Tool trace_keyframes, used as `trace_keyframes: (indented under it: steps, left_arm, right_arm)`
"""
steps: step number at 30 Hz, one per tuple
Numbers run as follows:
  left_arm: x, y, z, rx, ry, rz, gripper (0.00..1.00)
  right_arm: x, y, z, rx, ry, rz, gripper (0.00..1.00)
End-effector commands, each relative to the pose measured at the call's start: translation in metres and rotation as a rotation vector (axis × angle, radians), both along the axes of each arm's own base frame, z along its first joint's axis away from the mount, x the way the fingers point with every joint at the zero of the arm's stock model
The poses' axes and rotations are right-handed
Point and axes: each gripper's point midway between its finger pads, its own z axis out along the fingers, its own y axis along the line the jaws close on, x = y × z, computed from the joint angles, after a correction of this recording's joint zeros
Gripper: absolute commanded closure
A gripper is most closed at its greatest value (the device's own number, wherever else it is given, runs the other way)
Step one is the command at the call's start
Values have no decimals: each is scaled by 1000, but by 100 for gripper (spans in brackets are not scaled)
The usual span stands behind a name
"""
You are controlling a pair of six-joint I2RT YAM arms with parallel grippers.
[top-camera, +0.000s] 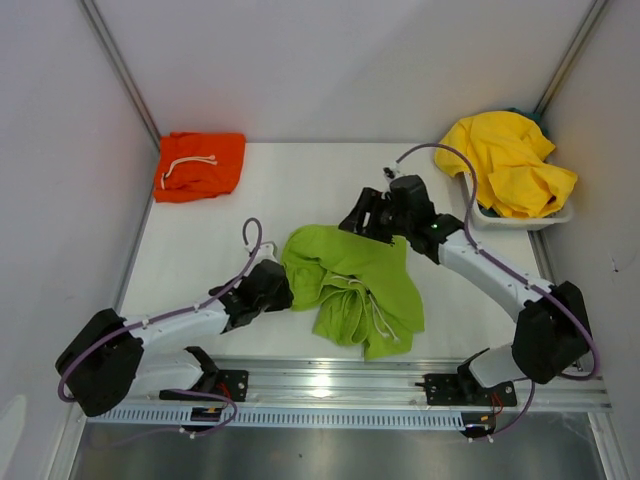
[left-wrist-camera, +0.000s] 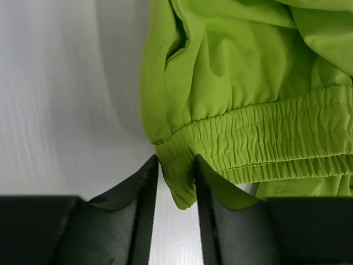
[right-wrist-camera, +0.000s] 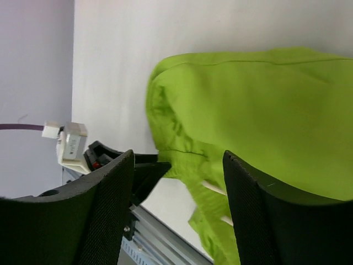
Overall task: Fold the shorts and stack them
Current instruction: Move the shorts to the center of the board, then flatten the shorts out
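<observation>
Lying crumpled near the middle of the smooth white tabletop (top-camera: 300, 190) in the top view, the lime green shorts (top-camera: 350, 285) are showing soft, creased fabric and a thin white drawstring (top-camera: 381, 322). The orange shorts (top-camera: 200, 165) are sitting folded into a neat rectangle at 10 o'clock. The yellow shorts (top-camera: 510, 160) are heaping out of a pale bin (top-camera: 525, 222) at 2 o'clock. I am counting three colours of shorts, though how many yellow pieces I cannot tell. The left fingers (top-camera: 280, 292) are meeting the green cloth at its 9 o'clock edge, and the right fingers (top-camera: 360, 216) are hovering at its 12 o'clock edge.

In the left wrist view, the two black left fingers (left-wrist-camera: 146, 190) are pinching a corner of the gathered, ribbed elastic waistband (left-wrist-camera: 265, 143) of the lime green shorts (left-wrist-camera: 237, 66).

In the right wrist view, the textured right fingers (right-wrist-camera: 110, 210) are standing wide apart, gripping nothing, with the lime green shorts (right-wrist-camera: 265, 110) bulging beyond them.
</observation>
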Motion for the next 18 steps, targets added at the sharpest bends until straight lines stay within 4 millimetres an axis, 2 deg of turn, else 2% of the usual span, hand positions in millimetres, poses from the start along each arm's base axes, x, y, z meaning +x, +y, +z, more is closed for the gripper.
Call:
trace_keyframes:
  steps: [1,2,3,4,6,7,9,10,11,13,16,18]
  left_arm:
    - [14,-24,20,-65,-54,-47,67]
    - [15,-26,21,-66,-55,-55,72]
    - [14,-26,20,-58,-52,-64,97]
    - [20,-28,28,-57,-66,-65,100]
    - [22,-16,30,17,-74,-56,100]
    - [30,-17,44,23,-99,-48,100]
    - [31,1,53,100,-109,-32,100]
    - [38,2,70,107,-139,-24,100]
    - [34,16,74,144,-123,-5,100]
    - [37,28,89,179,-141,10,100]
    - [35,58,105,234,-139,117,100]
    - [36,61,114,205,-160,147,100]
  right_arm:
    - [3,-41,-1,-30,-22,-52,33]
    - [4,-50,-4,-42,-18,-66,33]
    - [5,-57,-7,-50,-15,-77,32]
    - [7,-73,-13,-63,-5,-104,30]
    - [6,-83,-17,-46,11,-102,28]
    - [9,-92,-23,-42,18,-113,27]
    - [8,-95,-30,-41,36,-101,26]
    - [9,-97,-32,-47,36,-95,24]
    - [9,-97,-39,-56,53,-87,24]
    - [11,-97,-46,-68,59,-76,22]
    - [16,-92,-61,-78,63,-33,21]
    - [21,-87,-74,-79,81,2,22]
